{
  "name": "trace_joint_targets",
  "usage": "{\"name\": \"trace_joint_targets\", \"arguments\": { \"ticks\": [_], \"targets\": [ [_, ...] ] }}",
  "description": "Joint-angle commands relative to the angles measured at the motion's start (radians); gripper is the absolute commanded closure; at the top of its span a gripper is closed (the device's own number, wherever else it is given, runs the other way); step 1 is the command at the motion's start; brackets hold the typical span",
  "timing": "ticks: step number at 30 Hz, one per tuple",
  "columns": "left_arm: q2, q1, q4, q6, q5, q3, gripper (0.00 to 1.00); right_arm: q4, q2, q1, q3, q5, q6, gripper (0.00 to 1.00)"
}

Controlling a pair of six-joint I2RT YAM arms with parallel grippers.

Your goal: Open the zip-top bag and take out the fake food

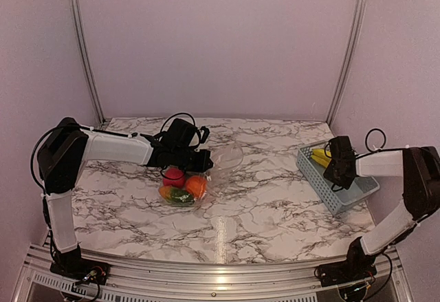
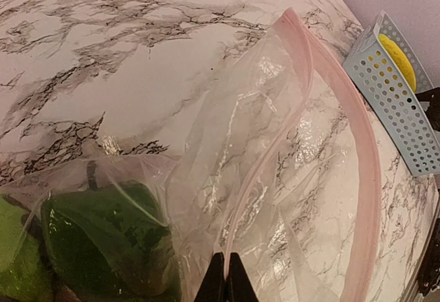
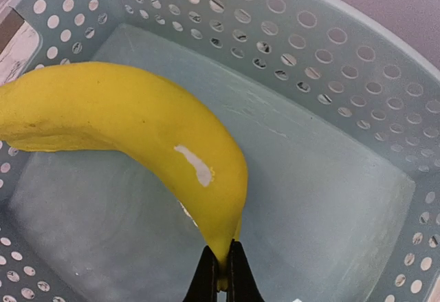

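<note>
step: unloading. The bag mouth is open and one piece is at the drop-off, so I judge the task part done.
left gripper [image 2: 222,278]: clenched on one lip of the zip-top bag [image 2: 289,151]. The film runs straight into my fingertips, and the zip strip [image 2: 364,164] arcs away ahead and to the right.
right gripper [image 3: 223,274]: pinched on the tip of the banana [image 3: 137,123]. The fruit stretches ahead and left of me, inside the basket [image 3: 330,61]. I can't tell whether it rests on the floor.
bag: lies on the tabletop [image 1: 275,212], spread ahead of my left gripper.
food left: a green piece [image 2: 103,240] sits inside the film just left of my left gripper. The top view shows a red-pink piece [image 1: 173,176] and an orange piece [image 1: 196,186] beside it.
next, my guess: right lets go of the banana, lifts clear of the basket wall and crosses to the bag mouth. Left's job is to hold the lip high so the mouth gapes.
risk: the film is thin, so the lip could slip or the bag could drag.
</note>
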Motion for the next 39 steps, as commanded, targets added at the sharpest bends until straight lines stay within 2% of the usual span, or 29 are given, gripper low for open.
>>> {"name": "trace_joint_targets", "arguments": {
  "ticks": [1,9,12,23,28,30,33,39],
  "targets": [
    [0.013,0.009,-0.021,-0.004,0.003,0.006,1.0,0.094,0.085,-0.005,0.132,-0.086,-0.073,1.0],
    [0.006,0.019,-0.021,-0.006,0.006,-0.004,1.0,0.054,0.301,-0.006,0.402,-0.028,-0.153,1.0],
    [-0.002,0.024,-0.021,-0.006,0.005,-0.009,1.0,0.042,0.346,-0.013,0.453,-0.01,-0.184,1.0],
    [-0.004,0.03,-0.01,-0.006,0.021,-0.015,1.0,0.075,0.317,-0.039,0.361,-0.013,-0.237,0.99],
    [-0.014,0.032,-0.007,-0.004,0.028,-0.025,1.0,0.082,0.293,-0.043,0.345,-0.033,-0.26,0.7],
    [-0.02,0.031,-0.005,-0.003,0.031,-0.03,1.0,0.087,0.272,-0.042,0.337,-0.051,-0.272,0.53],
    [-0.032,0.031,0.001,0.0,0.044,-0.038,1.0,0.1,0.228,-0.043,0.323,-0.078,-0.296,0.34],
    [-0.055,0.031,0.009,0.01,0.065,-0.05,1.0,0.152,0.142,-0.022,0.293,-0.2,-0.379,0.15]
  ]
}}
